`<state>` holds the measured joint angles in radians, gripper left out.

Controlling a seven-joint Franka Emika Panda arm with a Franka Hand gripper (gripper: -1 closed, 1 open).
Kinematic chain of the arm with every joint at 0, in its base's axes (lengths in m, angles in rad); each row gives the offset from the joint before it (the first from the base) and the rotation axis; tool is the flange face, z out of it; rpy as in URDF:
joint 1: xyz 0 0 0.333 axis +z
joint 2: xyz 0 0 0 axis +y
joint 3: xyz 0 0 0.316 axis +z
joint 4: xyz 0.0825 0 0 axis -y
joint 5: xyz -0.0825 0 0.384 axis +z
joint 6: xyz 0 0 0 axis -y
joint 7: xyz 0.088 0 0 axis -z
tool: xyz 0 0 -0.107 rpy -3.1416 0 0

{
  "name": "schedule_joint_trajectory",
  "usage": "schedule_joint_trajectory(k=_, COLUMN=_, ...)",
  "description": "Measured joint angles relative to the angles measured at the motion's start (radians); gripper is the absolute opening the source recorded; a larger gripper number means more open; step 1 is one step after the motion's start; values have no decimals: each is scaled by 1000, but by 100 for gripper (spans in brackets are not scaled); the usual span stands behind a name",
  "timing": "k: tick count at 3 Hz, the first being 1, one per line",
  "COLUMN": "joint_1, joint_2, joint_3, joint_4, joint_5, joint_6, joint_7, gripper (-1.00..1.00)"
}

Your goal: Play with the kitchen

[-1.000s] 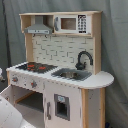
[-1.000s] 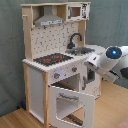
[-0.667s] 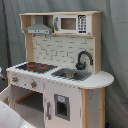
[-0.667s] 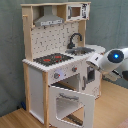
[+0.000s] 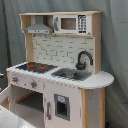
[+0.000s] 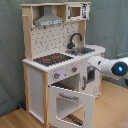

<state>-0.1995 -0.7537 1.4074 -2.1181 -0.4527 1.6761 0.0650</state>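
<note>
Toy kitchen [image 5: 60, 70] [image 6: 62, 60], white and light wood, standing tall at centre frame in both exterior views, on a wooden floor [image 6: 15, 119] before a grey-green curtain backdrop [image 6: 11, 55].

Sink basin [image 5: 71, 75] [image 6: 85, 50] set into the countertop below a curved black faucet [image 5: 83, 59] [image 6: 74, 39] — contents of the basin not clear. Beside it, a black hob with red rings [image 5: 35, 66] [image 6: 51, 59]. Above, a grey hood [image 5: 39, 30] [image 6: 49, 20] and a small microwave-style cabinet [image 5: 71, 23] [image 6: 76, 11], with a patterned back panel [image 5: 55, 50] [image 6: 56, 37] between shelf and counter.

Oven door [image 6: 72, 104] swung open sideways in the second exterior view, window pane showing, the cavity behind it pale. Lower cabinet door with a dark panel [image 5: 61, 107] shut in the first exterior view.

White robot arm [image 6: 109, 66] reaching in from the second exterior view's right, with a blue-lit joint, its far end near the counter's front edge well to the right of the knobs [image 6: 74, 69]. Gripper itself not made out — jaws impossible to judge as spread or pressed together. A white shape at the first exterior view's lower left, beside the open oven space, too unclear to name.
</note>
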Motion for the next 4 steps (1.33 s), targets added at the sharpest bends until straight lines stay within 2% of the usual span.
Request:
schedule_joint_trajectory(k=1, joint_1=-21, joint_2=-16, joint_3=61, joint_4=12, joint_5=-112, joint_6=-17, joint_7=-21, gripper=100)
schedule_joint_trajectory(k=2, joint_1=-46, joint_2=-26, joint_3=113, joint_4=25, joint_5=-193, joint_6=-23, joint_7=-41, gripper=100)
schedule_joint_trajectory(k=4, joint_1=-140, joint_2=-48, joint_3=247, joint_4=67, joint_5=-376, joint_6=-1, joint_7=-108, gripper=100)
